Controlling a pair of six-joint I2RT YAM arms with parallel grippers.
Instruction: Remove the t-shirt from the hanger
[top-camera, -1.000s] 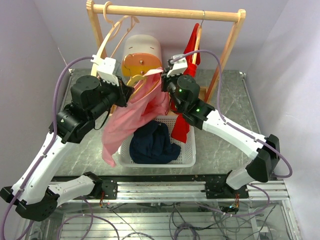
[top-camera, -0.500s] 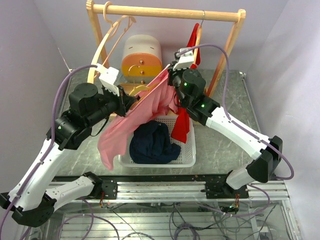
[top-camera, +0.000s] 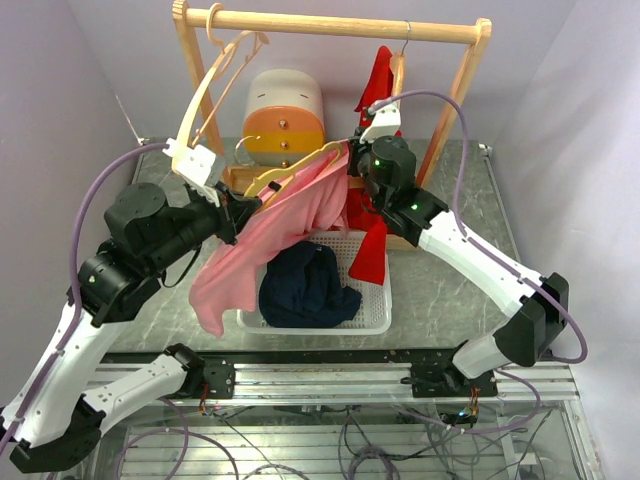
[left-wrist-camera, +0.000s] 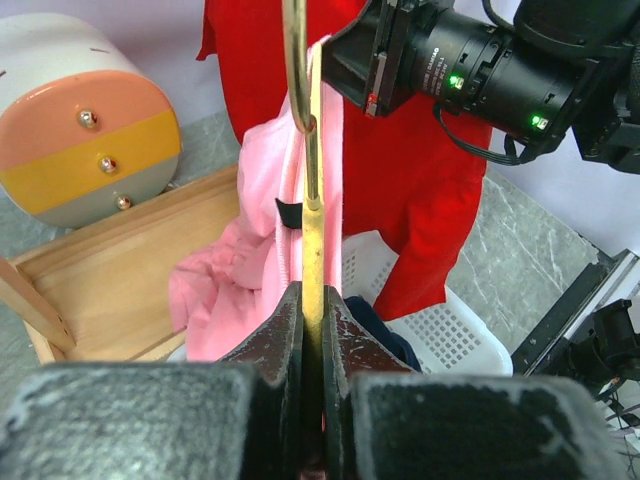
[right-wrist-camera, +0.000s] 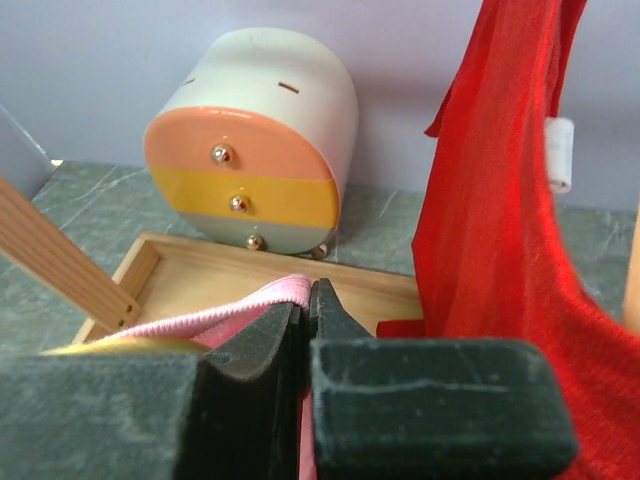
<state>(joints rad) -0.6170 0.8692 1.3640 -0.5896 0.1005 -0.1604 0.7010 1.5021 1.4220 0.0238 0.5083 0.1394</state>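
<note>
A pink t-shirt (top-camera: 270, 240) hangs on a wooden hanger (top-camera: 290, 167) held in the air above the white basket (top-camera: 375, 318). My left gripper (top-camera: 243, 203) is shut on the hanger's wooden bar (left-wrist-camera: 313, 240), with the shirt (left-wrist-camera: 250, 270) draped on it. My right gripper (top-camera: 352, 160) is shut on the pink shirt's ribbed collar (right-wrist-camera: 255, 303) at the hanger's right end. The shirt stretches between the two grippers and its lower part droops left of the basket.
A red shirt (top-camera: 375, 215) hangs from the wooden rack (top-camera: 340, 24) behind my right arm. An empty hanger (top-camera: 215, 75) hangs at the rack's left. A pastel drawer box (top-camera: 283, 110) stands behind a wooden tray. A dark blue garment (top-camera: 305, 285) lies in the basket.
Both arms have moved apart: the left gripper pulled the hanger left, the right gripper drew the collar right. The shirt is stretched wider along the hanger.
</note>
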